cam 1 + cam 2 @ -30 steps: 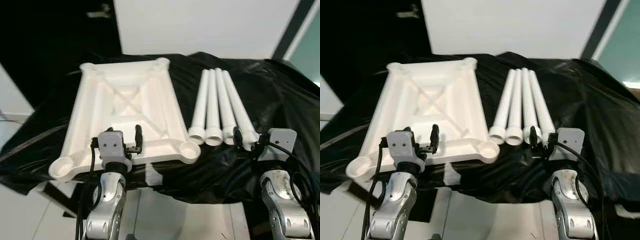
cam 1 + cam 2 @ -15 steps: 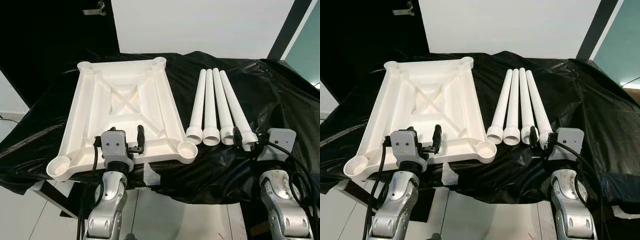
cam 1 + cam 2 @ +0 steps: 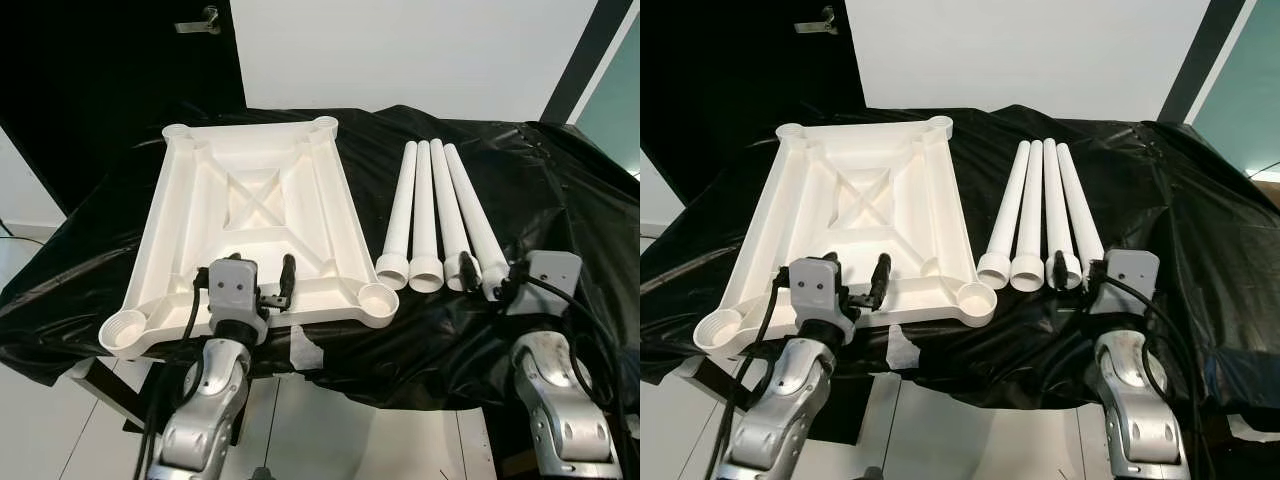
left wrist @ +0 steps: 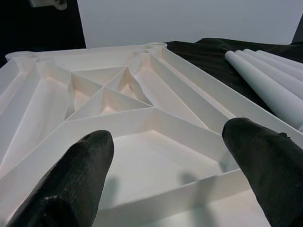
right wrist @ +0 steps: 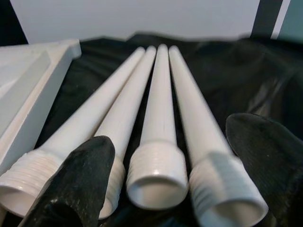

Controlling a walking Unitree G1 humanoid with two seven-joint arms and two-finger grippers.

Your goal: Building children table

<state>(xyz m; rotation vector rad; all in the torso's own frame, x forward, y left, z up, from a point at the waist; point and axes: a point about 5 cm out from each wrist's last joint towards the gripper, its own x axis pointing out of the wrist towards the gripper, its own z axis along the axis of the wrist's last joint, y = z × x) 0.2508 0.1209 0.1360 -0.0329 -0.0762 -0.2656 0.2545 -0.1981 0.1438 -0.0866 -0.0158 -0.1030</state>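
Showing upturned white tabletop (image 3: 250,225) beside four legs (image 3: 435,215); left gripper (image 4: 161,175) and right gripper (image 5: 165,189) hover, jaws open.

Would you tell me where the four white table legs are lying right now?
The four table legs lie side by side on the black cloth, right of the upturned tabletop, threaded ends just ahead of the right hand.
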